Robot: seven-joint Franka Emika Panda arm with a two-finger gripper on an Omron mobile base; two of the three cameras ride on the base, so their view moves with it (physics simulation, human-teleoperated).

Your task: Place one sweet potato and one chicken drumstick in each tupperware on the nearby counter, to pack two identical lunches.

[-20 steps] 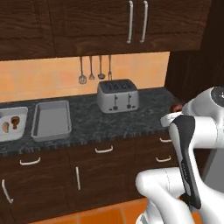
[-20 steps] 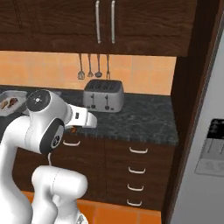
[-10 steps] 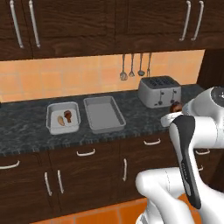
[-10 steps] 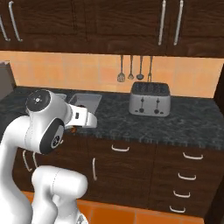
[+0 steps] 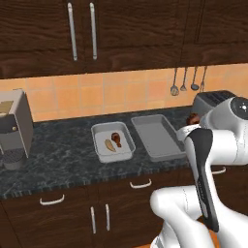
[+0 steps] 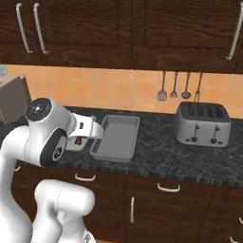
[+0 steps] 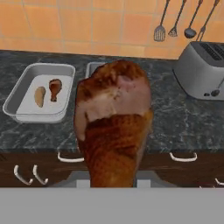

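Note:
My gripper (image 5: 193, 124) is shut on a reddish-brown chicken drumstick (image 7: 114, 127), held in the air in front of the counter (image 5: 58, 155); it looms large in the hand view and hides the fingertips. The squarish tupperware (image 5: 112, 158) holds a tan sweet potato (image 5: 110, 145) and a second drumstick (image 5: 116, 139) side by side. They also show in the hand view, sweet potato (image 7: 40, 95) and drumstick (image 7: 55, 87). The longer tupperware (image 5: 157, 138) lies just right of it with nothing in it, and the held drumstick is to its right.
A silver toaster (image 6: 203, 124) stands on the counter to the right of the trays. Kitchen utensils (image 6: 180, 85) hang on the orange tiled wall above it. A coffee machine (image 5: 14, 126) stands at the far left. Dark cabinets with silver handles lie above and below.
The base has driven left, so the whole scene has slid right in both base views and both trays have come into the middle. The gripper stays shut on the drumstick.

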